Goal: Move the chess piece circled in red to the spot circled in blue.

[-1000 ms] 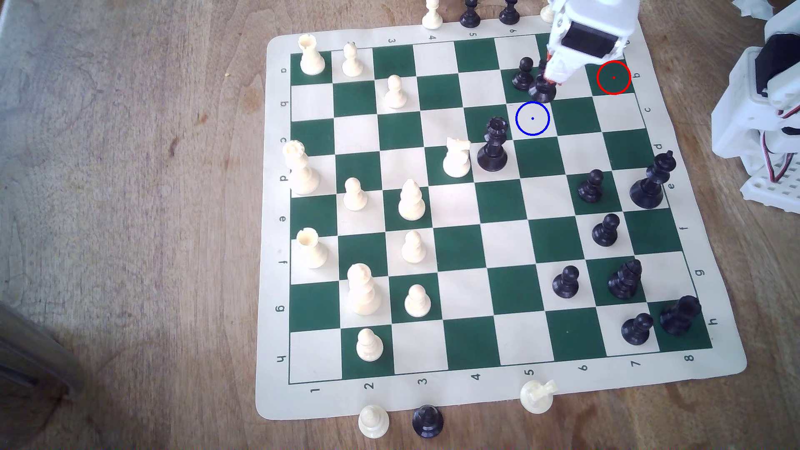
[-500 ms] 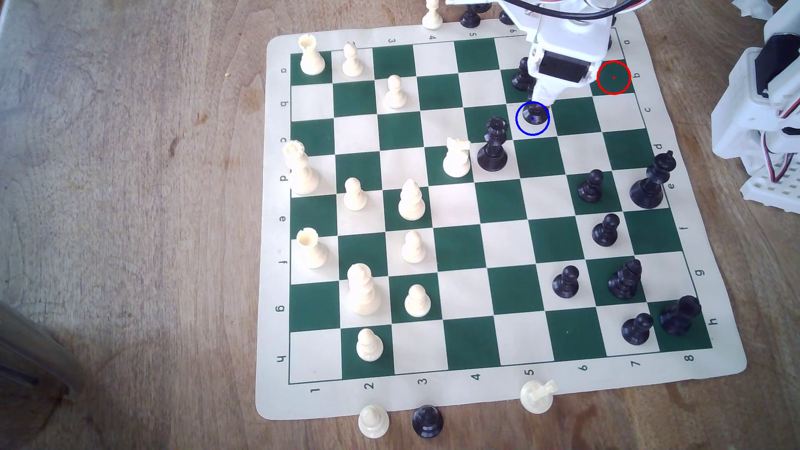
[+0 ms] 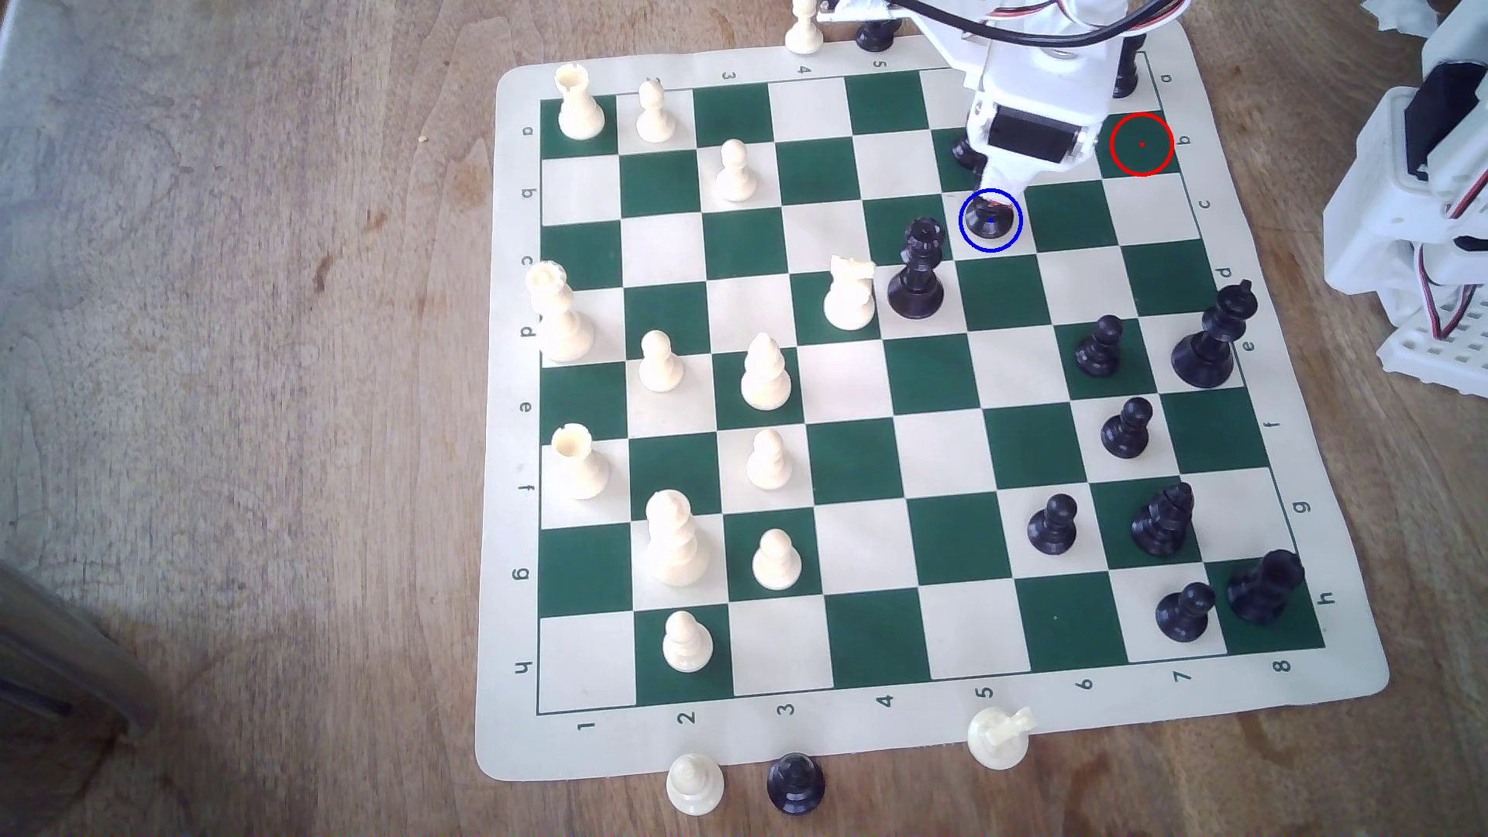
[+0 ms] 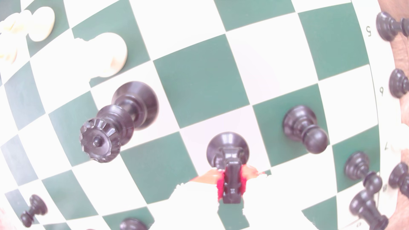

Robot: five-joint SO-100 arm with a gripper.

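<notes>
The black knight [image 3: 992,219] stands upright with its round base inside the blue ring [image 3: 990,250], on a cream square in the far right part of the board. My white gripper [image 3: 1000,193] comes down on it from above and is shut on its head. In the wrist view the knight's head [image 4: 231,188] is pinched between the red pads [image 4: 243,183], and its base [image 4: 228,143] lies over a cream square. I cannot tell whether the base touches the board. The red ring [image 3: 1142,145] marks a bare green square to the exterior view's right of the gripper.
A black pawn [image 3: 964,150] stands just behind the gripper, partly hidden by it. A tall black queen [image 3: 916,274] stands one square diagonally nearer, beside a cream knight [image 3: 849,294]. The wrist view shows the queen [image 4: 115,123] and pawn [image 4: 305,130] flanking the knight. The arm's base [image 3: 1417,201] sits at the right edge.
My gripper has carried the black knight from beside the black pawn toward the camera into the blue ring. In the last half second it settled slightly lower there.
</notes>
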